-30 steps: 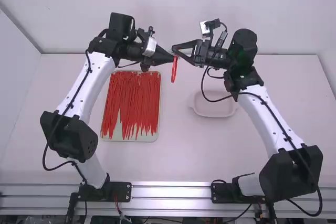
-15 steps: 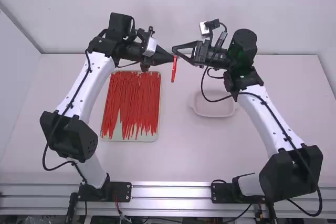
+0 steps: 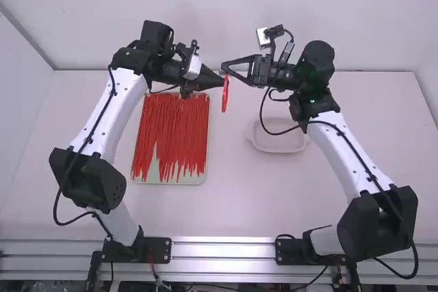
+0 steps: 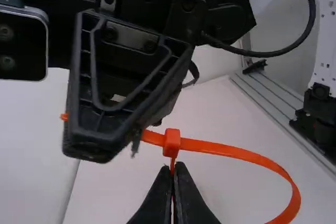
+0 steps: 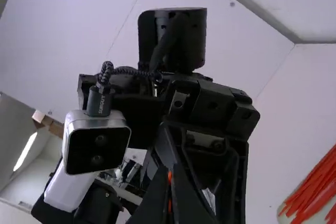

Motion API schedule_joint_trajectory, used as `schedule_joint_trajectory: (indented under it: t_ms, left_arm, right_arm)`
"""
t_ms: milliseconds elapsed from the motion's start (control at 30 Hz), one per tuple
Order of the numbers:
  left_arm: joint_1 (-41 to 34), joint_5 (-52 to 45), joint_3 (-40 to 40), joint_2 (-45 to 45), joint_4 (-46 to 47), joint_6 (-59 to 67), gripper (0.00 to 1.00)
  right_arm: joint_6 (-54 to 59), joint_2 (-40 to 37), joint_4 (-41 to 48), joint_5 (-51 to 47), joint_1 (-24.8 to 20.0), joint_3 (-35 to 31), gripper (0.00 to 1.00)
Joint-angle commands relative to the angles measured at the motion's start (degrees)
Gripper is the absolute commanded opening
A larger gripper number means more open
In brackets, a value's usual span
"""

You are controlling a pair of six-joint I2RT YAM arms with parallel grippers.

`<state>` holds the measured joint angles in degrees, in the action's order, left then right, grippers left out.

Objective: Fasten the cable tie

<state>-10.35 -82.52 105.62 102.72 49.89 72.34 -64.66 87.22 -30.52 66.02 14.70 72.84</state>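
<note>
A red cable tie (image 3: 225,95) hangs as a loop in the air above the back of the table, between both grippers. My left gripper (image 3: 220,81) comes from the left and my right gripper (image 3: 226,72) from the right, tips almost touching. In the left wrist view my left gripper (image 4: 172,178) is shut on the thin tail just below the tie's head (image 4: 171,141), and the strap (image 4: 252,159) curves away in a loop. In the right wrist view my right gripper (image 5: 169,195) is shut on a red piece of the tie (image 5: 169,176).
A flat tray (image 3: 205,177) holding several loose red cable ties (image 3: 171,135) lies on the table under the left arm. A white bowl (image 3: 277,143) sits to the right of the middle. The wall runs close behind both grippers.
Both grippers have shifted slightly left with the tie. The left wrist has turned a little, and the loop hangs a bit lower.
</note>
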Motion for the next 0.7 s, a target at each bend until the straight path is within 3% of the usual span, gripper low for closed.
schedule_joint_trajectory:
  t_ms: [0,233,400,433,667]
  left_arm:
    - [-0.15,3.98,-4.26,0.15,-0.44,1.84,0.02]
    - [-0.17,3.96,-18.03,0.15,-15.98,-8.33,0.02]
    - [-0.15,3.85,-29.09,0.15,-34.47,-24.09,0.02]
    - [-0.17,2.27,-32.83,0.15,-42.03,-30.42,0.02]
    - [-0.17,-2.60,-40.33,0.13,-68.32,-53.83,0.02]
  right_arm:
    - [-1.64,-0.74,-2.75,-1.11,-0.85,1.36,0.00]
    - [-1.51,-0.74,-2.73,-1.46,-0.83,1.36,0.00]
    - [-0.85,-0.74,-2.75,-1.57,-1.03,1.36,0.00]
    - [-0.87,-0.74,-2.73,-1.53,-1.49,1.36,0.00]
    - [-0.04,-0.74,-2.56,-1.29,-1.46,1.36,0.00]
